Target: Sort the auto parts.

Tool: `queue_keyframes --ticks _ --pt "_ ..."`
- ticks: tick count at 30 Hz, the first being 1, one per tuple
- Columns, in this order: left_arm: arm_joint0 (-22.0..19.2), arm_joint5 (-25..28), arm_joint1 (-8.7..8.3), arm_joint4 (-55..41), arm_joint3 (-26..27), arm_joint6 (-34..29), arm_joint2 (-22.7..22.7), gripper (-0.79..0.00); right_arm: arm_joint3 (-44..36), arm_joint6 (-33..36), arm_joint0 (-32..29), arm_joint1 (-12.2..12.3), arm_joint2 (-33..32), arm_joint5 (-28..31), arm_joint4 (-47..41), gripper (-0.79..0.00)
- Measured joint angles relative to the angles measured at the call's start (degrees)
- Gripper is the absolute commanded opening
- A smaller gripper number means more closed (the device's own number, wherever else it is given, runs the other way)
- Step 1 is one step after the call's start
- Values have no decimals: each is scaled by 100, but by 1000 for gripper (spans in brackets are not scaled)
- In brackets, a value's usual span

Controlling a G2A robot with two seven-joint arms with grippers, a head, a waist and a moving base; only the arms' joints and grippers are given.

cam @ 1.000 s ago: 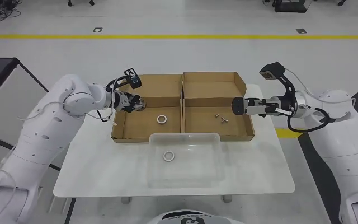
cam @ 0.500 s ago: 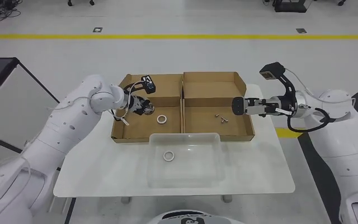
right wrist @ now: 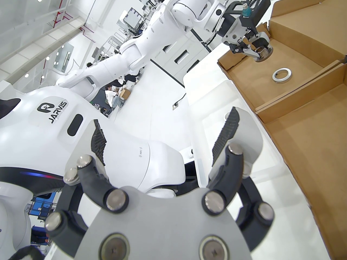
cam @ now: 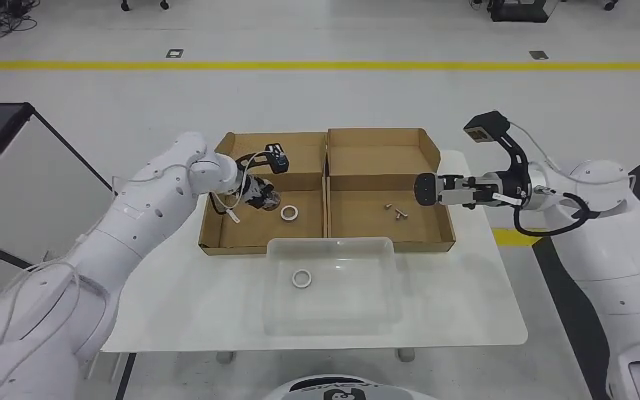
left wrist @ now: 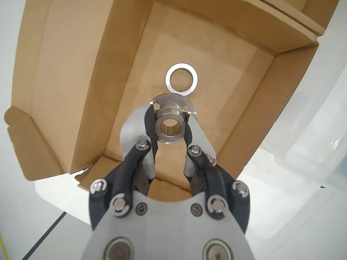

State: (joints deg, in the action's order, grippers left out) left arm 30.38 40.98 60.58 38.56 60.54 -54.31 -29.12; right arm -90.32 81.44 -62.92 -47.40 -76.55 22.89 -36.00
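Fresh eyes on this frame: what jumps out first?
The left end effector, shut on a silver flanged metal bushing, hangs over the left brown cardboard box, near a flat silver metal ring lying on its floor. The right end effector sits open at the outer wall of the right brown cardboard box. A pale ring lies alone in the clear plastic tub in front of the boxes.
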Motion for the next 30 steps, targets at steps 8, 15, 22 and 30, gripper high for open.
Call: queue_keyframes --ticks 8,15,22,30 --pt "-155 283 350 43 -844 76 377 -785 0 0 0 0 0 0 0 0" --pt "-220 352 586 113 -1372 212 557 -785 0 0 0 0 0 0 0 0" --pt "-325 542 795 388 -1764 406 715 -785 0 0 0 0 0 0 0 0" --pt "-391 698 976 481 -2089 581 791 -757 0 0 0 0 0 0 0 0"
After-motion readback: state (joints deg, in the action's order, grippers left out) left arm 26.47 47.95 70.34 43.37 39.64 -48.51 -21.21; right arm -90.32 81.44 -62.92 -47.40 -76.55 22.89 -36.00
